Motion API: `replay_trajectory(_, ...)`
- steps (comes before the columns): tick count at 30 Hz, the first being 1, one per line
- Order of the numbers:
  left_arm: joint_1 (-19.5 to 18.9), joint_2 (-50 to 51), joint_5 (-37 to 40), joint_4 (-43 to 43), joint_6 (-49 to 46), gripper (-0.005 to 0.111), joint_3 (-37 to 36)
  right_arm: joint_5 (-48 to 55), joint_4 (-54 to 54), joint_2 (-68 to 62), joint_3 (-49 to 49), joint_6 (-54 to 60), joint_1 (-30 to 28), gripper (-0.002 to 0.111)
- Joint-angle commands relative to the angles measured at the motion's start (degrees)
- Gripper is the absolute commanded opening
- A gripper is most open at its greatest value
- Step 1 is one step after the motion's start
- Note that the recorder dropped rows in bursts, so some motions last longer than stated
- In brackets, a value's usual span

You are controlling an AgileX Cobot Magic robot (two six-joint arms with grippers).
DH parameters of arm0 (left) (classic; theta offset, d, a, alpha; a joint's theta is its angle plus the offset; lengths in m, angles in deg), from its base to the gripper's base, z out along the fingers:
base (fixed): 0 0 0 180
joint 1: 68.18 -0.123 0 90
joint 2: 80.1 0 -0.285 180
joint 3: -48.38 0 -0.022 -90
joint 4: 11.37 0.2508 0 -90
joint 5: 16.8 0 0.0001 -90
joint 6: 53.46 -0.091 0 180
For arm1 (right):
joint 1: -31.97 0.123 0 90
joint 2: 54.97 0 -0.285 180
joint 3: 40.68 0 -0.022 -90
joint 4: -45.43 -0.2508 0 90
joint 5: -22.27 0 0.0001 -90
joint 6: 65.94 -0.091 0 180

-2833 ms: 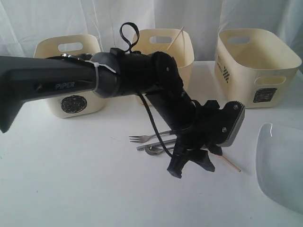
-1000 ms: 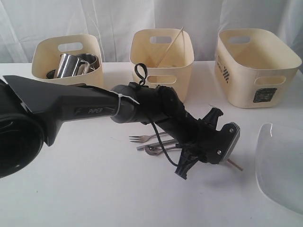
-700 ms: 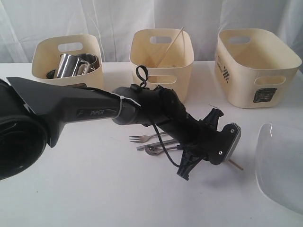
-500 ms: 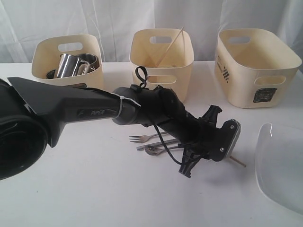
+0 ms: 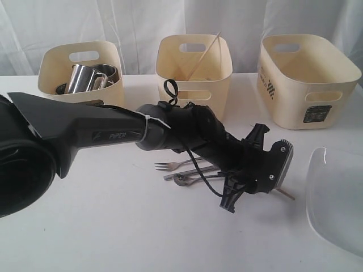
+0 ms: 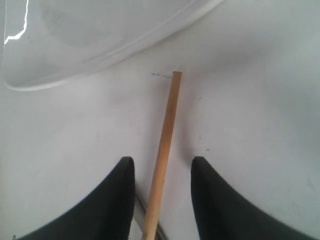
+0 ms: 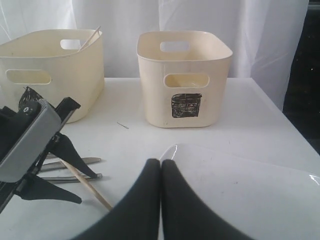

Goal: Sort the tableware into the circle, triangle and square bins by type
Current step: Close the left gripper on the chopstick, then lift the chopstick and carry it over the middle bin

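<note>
Lying between the spread fingers (image 6: 117, 200) of the left gripper (image 6: 161, 161), the chopstick (image 6: 167, 125) points up mid-frame, touching neither. The right gripper (image 7: 161, 162) (closed, empty) is farther away.

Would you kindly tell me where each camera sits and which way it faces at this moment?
Exterior view: raised before the table, facing the middle bin and curtain; the left arm crosses it.
Left wrist view: looks down past the open left gripper at the chopstick.
Right wrist view: low, faces the square bin; the shut right gripper shows.
Shared: both wrist views show the chopstick and clear plate.
</note>
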Motion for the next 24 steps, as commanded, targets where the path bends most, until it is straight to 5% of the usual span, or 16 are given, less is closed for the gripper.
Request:
replay_trajectory(1,0.3,0.78,0.09,-1.12,-3.64,0.043,-0.25,-0.43,0.26,0.39,0.33,0.09,0.13,0.0)
replay_trajectory(19,0.17,4.49,-1.47,-3.97,-8.97,0.043,-0.16,-0.43,0.26,0.39,0.33,0.09,0.13,0.0)
replay_trajectory(24,0.17,5.1,5.43,-4.24,-8.72,0.017,-0.16,-0.43,0.26,0.39,0.33,0.09,0.13,0.0)
